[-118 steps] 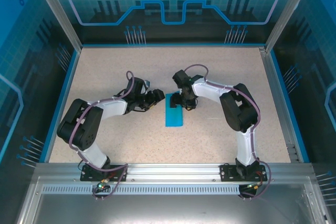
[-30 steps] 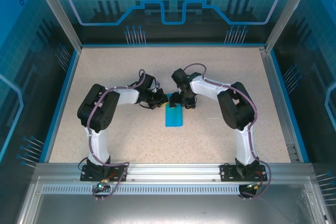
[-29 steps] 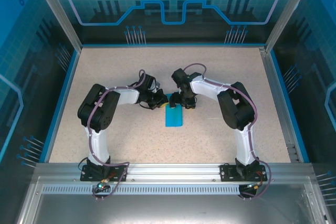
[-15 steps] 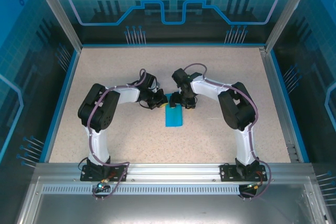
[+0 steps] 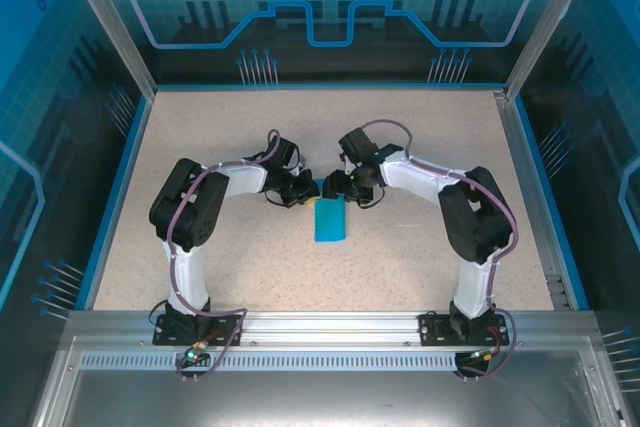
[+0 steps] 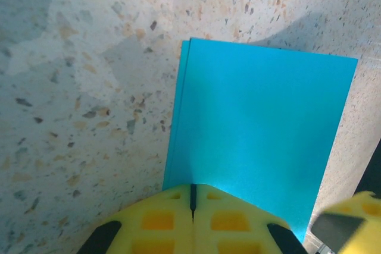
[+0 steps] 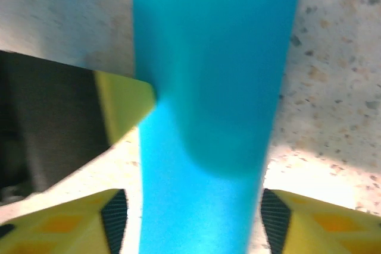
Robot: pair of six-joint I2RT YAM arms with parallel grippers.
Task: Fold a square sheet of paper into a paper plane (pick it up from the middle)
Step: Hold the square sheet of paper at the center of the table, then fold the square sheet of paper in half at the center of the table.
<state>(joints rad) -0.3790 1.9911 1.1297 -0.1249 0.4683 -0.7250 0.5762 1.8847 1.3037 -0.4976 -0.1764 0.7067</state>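
From above, the right arm's elbow has swung toward the right edge of the counter [image 5: 200,137], the folded square sheet of paper [image 5: 330,221] unmoved mid-counter. At the left wrist we see the left gripper [image 6: 192,193] pressed together on its edge (pinching, perhaps). At the right wrist the right gripper [image 7: 190,225], spread astride the sheet, has narrowed, ready for the next crease, we judge.

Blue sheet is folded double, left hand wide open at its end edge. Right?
Not quite. The left hand is shut, not wide open: the left wrist view shows its yellow fingertips pressed together at the end edge of the folded blue sheet. The rest holds.
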